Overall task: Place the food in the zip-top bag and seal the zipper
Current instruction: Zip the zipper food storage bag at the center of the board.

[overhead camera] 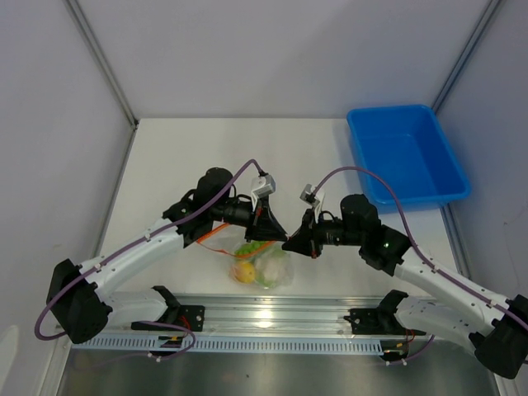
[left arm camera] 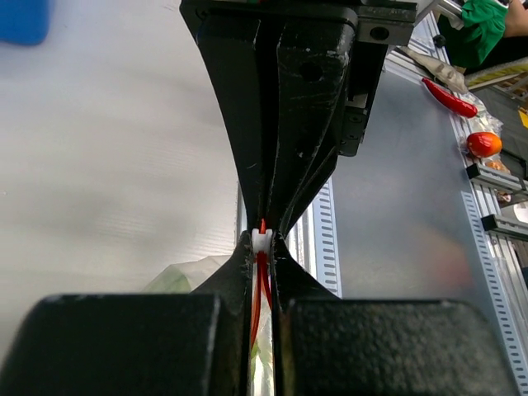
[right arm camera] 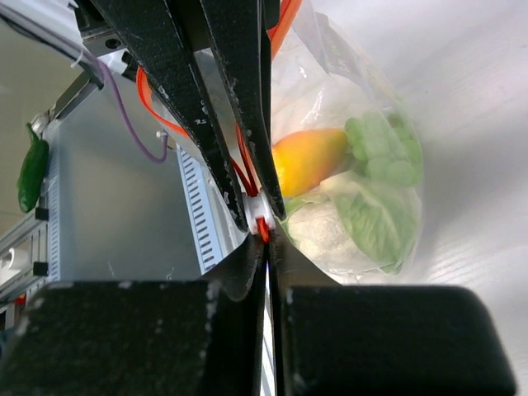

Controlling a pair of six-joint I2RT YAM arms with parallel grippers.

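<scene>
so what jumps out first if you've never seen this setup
The left claw and right claw meet tip to tip mid-table, both pinched shut on the zipper of the zip-top bag. Inside the bag sit the orange-yellow fruit, green cluster and cauliflower. A bright blue tray stands at the far right.

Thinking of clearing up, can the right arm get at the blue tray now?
Probably not yet: the right gripper is shut on the zipper. Once it lets go, the way to the blue tray looks free.
</scene>
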